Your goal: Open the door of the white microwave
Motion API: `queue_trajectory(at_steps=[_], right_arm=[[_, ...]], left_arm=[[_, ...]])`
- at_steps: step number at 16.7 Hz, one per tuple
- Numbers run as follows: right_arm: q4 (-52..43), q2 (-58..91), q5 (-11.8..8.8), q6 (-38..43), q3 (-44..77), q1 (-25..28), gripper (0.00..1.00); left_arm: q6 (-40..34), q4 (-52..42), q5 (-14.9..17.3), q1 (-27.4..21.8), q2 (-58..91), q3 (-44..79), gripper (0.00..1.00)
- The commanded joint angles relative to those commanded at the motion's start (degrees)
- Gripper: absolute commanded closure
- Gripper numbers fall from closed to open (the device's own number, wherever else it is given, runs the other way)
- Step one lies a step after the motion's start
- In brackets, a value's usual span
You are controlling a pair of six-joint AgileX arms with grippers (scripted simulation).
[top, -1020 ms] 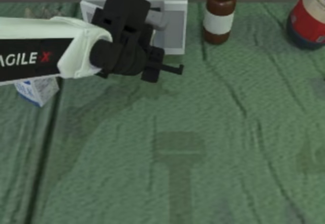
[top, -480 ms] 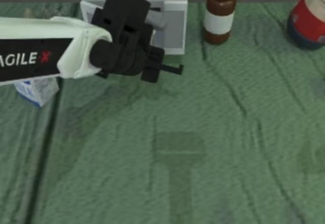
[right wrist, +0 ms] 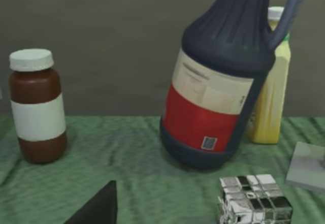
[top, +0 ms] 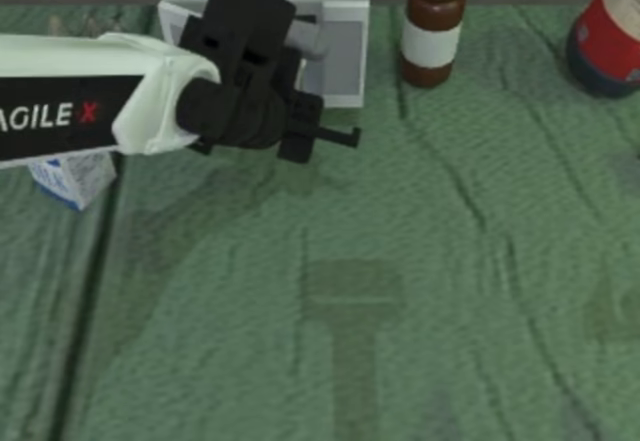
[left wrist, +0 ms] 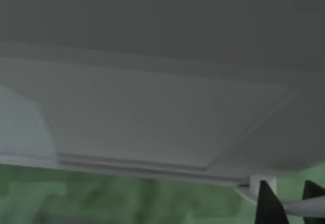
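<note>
The white microwave (top: 300,1) stands at the table's (top: 450,291) far edge, left of centre, its door (top: 335,56) facing the camera side. The left gripper (top: 300,41) sits right against that door; from above the wrist hides its fingers, and the left wrist view shows 2 dark fingertips (left wrist: 266,203) spread apart with a pale curved piece between them — whether they clamp it, I cannot tell. A brown jar (top: 434,23) stands just right of the microwave.

Far-left microwave, things spread along the desk's far edge

The white microwave (top: 300,1) sits far left on the desk (top: 420,291); the carton (top: 72,176) lies nearer, to its left, the jar (top: 434,23) just right, and the jug (top: 607,31) far right, well apart.
</note>
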Motion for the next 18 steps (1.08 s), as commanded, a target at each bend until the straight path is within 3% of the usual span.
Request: queue_trajectory(at_steps=[6, 18], right_arm=[[0.00, 0.00, 0.00, 0.00, 0.00, 0.00, 0.00], [0.00, 0.00, 0.00, 0.00, 0.00, 0.00, 0.00]], left_arm=[[3.35, 0.79, 2.19, 1.48, -1.71, -2.37, 1.00], [3.46, 0.81, 2.26, 1.53, -1.75, -2.45, 1.00]])
